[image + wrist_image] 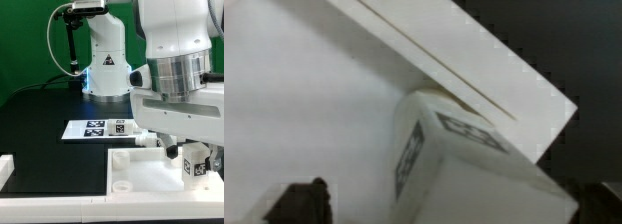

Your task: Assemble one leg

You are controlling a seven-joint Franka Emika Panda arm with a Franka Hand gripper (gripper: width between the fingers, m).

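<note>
A leg [197, 160], a chunky white post with a square tag on its side, stands at the right end of the large white tray-like panel [150, 172], right under my gripper [196, 152]. In the wrist view the leg [464, 160] fills the middle, with tags on two faces, over the panel's flat face [313, 90] close to its raised rim [473, 60]. My gripper [452, 205] straddles the leg. The dark fingertips [304, 200] stand wide, and white panel shows between one of them and the leg. The leg's lower end is hidden.
The marker board [100, 128] lies on the black table behind the panel. Another white part [148, 141] lies between the board and the panel. The panel has a round hole [122, 186] near its front. The robot base [103, 60] stands at the back. A white block [5, 168] sits at the exterior view's left.
</note>
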